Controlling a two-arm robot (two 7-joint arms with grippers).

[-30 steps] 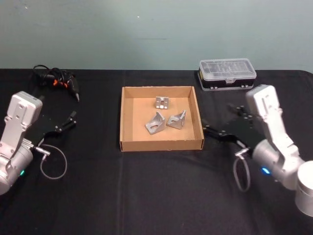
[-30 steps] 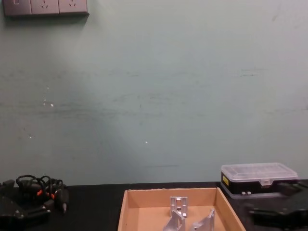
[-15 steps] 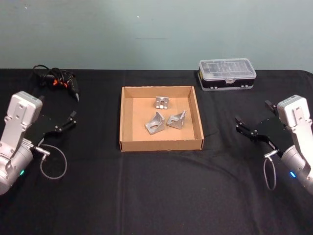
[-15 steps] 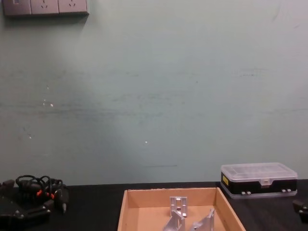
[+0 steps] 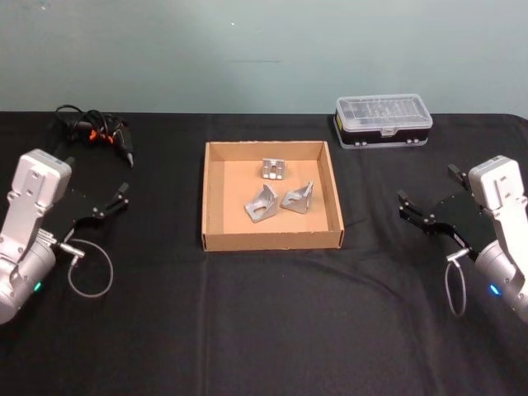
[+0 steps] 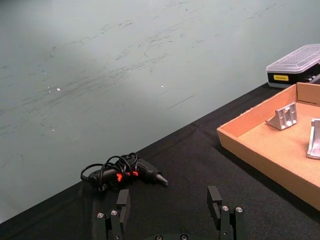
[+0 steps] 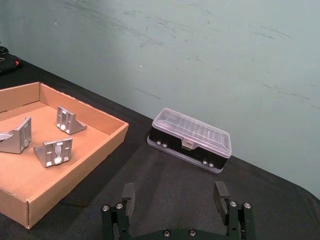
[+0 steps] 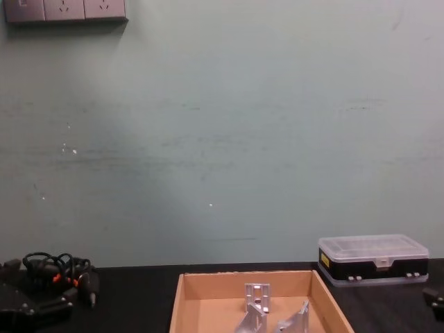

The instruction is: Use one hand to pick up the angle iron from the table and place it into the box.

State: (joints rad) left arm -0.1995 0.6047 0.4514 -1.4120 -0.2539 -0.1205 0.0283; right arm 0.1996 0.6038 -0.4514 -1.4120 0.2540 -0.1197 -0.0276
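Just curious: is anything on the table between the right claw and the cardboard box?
No. In the head view, bare black table separates the open right gripper from the box.

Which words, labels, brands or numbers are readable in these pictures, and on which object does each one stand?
No text can be read.
Yellow label on the plastic case, at its black base: print too small to read.
Angle irons, box, both grippers, wall sockets: no writing visible.

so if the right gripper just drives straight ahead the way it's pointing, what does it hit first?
Probably the plastic case. In the head view the right gripper, jaws open, points up and left across bare table toward it. Height is unclear; it might pass above the case.
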